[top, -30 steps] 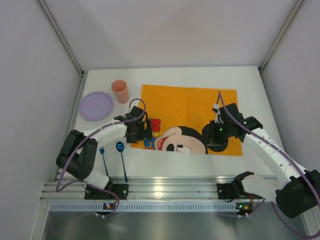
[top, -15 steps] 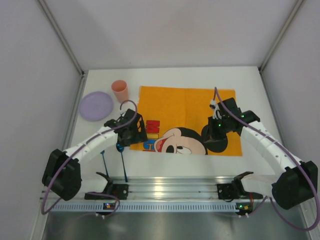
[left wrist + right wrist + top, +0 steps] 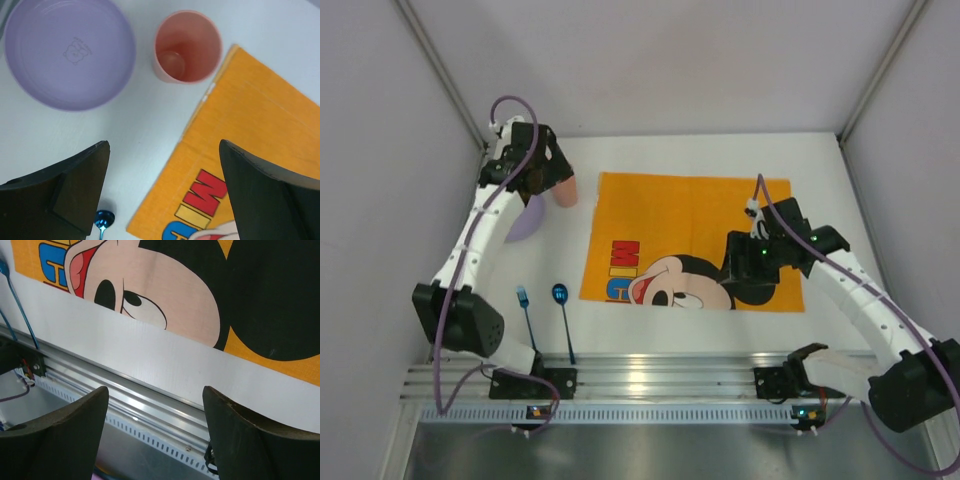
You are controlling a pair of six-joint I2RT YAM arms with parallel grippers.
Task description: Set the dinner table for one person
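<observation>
Cup [image 3: 187, 47]: pink, round, upright, inside bare to its bottom. Plate [image 3: 70, 52] just beside it: lilac, shallow, smooth, small embossed mark at centre. Both stand on the matte white table [image 3: 720, 150], left of the orange Mickey Mouse placemat [image 3: 260, 140]. Left end effector [image 3: 162, 145] hovers wide above them, holding nothing. Right end effector [image 3: 155, 390] is wide over the placemat's near edge.
</observation>
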